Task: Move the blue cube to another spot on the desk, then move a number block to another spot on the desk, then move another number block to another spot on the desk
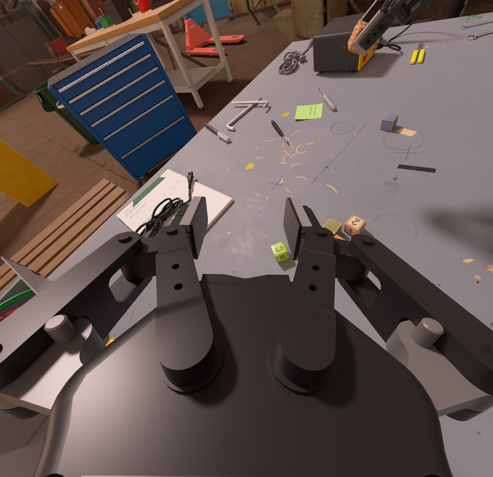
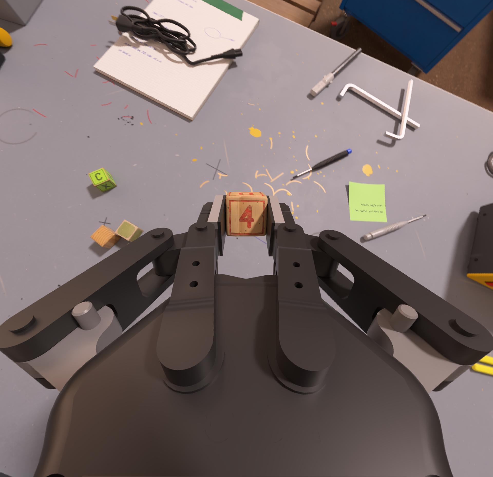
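My right gripper is shut on a wooden number block with red print and holds it above the grey desk. In the left wrist view that gripper and its block hang high at the far right. The blue cube sits on the desk far right. My left gripper is open and empty above the desk. A wooden number block with black print sits right of its right finger, beside a faded green block. A bright green letter block lies by that finger.
A notepad with a black cable lies near the desk edge. Hex keys, a black screwdriver, a small screwdriver, a green sticky note and a grey tool lie about. A dark box stands far back.
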